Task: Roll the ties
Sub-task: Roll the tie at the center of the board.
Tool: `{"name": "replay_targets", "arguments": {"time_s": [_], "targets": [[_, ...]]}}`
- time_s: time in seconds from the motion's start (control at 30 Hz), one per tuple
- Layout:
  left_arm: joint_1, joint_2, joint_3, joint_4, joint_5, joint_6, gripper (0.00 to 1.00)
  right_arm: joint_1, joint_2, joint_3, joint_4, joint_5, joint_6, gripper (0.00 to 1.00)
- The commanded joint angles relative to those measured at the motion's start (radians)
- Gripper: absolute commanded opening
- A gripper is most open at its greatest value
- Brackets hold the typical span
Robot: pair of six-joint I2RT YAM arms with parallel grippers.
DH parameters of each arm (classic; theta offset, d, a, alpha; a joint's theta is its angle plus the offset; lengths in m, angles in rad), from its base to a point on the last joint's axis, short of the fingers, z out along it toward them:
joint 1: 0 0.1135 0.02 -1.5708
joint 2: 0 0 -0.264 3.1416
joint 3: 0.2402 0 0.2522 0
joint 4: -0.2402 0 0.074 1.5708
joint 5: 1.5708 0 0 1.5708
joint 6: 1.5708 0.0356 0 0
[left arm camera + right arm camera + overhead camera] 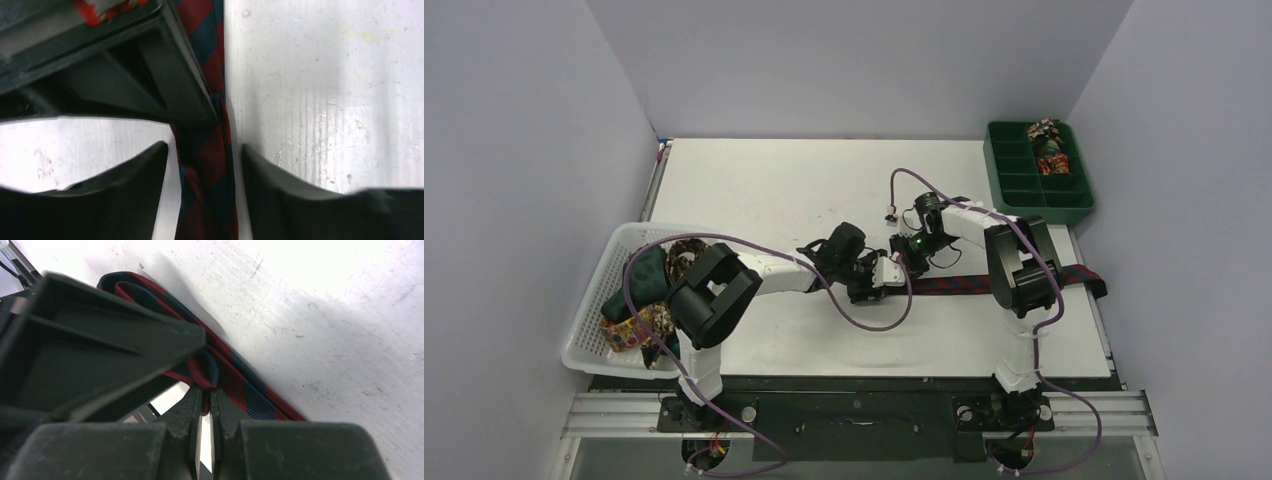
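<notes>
Opening turn on the striped tie (pixel 969 286), laid flat on the worktop (pixel 774 190) and running away to the right of both tools, far end draped over the worktop's edge. Right tool (pixel 206 391) pinched almost fully closed on a small curl of fabric near the tie's end, curl bulging just ahead of the fingertips. Left tool (pixel 203 147) set astride the band right beside that pinch, jaws partly apart, one finger on either side of the cloth. Nothing gripped yet, to judge by the sliver of bare worktop between finger and fabric. Step in hand, as judged: opening around the band to steady it for rolling. For a clean result:

- Centre the band between the fingers before closing, to avoid bunching one edge.
- Close only to light contact, to let fabric feed through.
- Turn the pinched curl over itself with the right tool in small, even rotations.
- Hold both edges square to the band's length, to prevent a coned roll.
- Draw gently away from the draped end, taking up slack without dragging the whole tie.

Likely fault: smooth cloth slipping out of the thin pinch and undoing the curl. Remaining ties (pixel 639 318) heaped in the basket (pixel 589 335), far to the left of the left tool and well apart from both.
</notes>
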Motion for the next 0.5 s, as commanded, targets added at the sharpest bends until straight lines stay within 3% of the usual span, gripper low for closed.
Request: {"name": "replay_targets", "arguments": {"time_s": [0.0,0.2,0.33,0.37,0.47], "targets": [[0.029,-0.041,-0.045,-0.136,-0.001,0.043,0.60,-0.006,-0.016,0.014,-0.006,0.022,-0.008,0.00],[0.094,-0.073,-0.034,-0.150,0.010,-0.026,0.60,-0.005,-0.001,0.021,-0.010,0.056,-0.012,0.00],[0.106,-0.064,-0.034,-0.169,0.025,0.000,0.35,0.000,0.023,0.021,-0.008,0.095,-0.014,0.00],[0.107,-0.064,-0.036,-0.166,0.029,0.001,0.34,0.000,0.028,0.022,-0.006,0.114,-0.016,0.00],[0.123,-0.088,-0.061,-0.140,0.061,-0.027,0.53,-0.003,0.048,0.024,-0.005,0.148,-0.021,0.00]]}}
